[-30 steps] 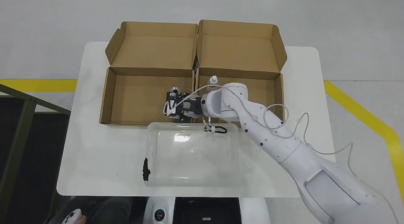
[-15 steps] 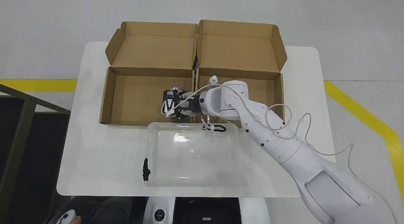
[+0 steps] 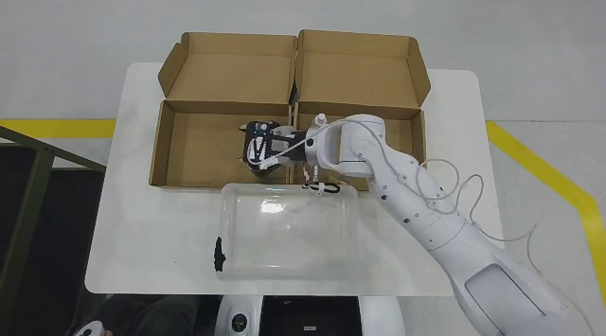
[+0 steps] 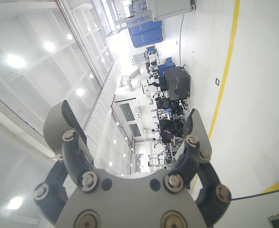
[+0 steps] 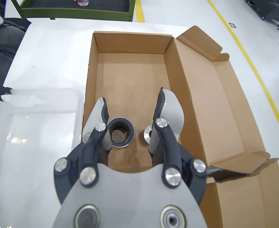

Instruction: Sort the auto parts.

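Observation:
My right gripper (image 5: 132, 99) is open above the floor of the left cardboard box (image 5: 130, 72), near the box's end by the clear bin. Below its fingers stand a dark metal bearing ring (image 5: 131, 134) and a small silver cylinder (image 5: 147, 135); neither is held. From above, the right gripper (image 3: 256, 150) is at the right end of the left cardboard box (image 3: 194, 147). My left gripper (image 4: 130, 110) is open and holds nothing, pointing up into the hall away from the table.
A second open cardboard box (image 3: 358, 66) adjoins the first on its right. A clear plastic bin (image 3: 284, 232) lies in front of both boxes, with a black piece (image 3: 219, 256) at its left edge. A green cart (image 5: 77, 1) stands beyond the table.
The right arm has lifted its gripper higher above the left box, with little sideways movement. The boxes and bin have stayed put.

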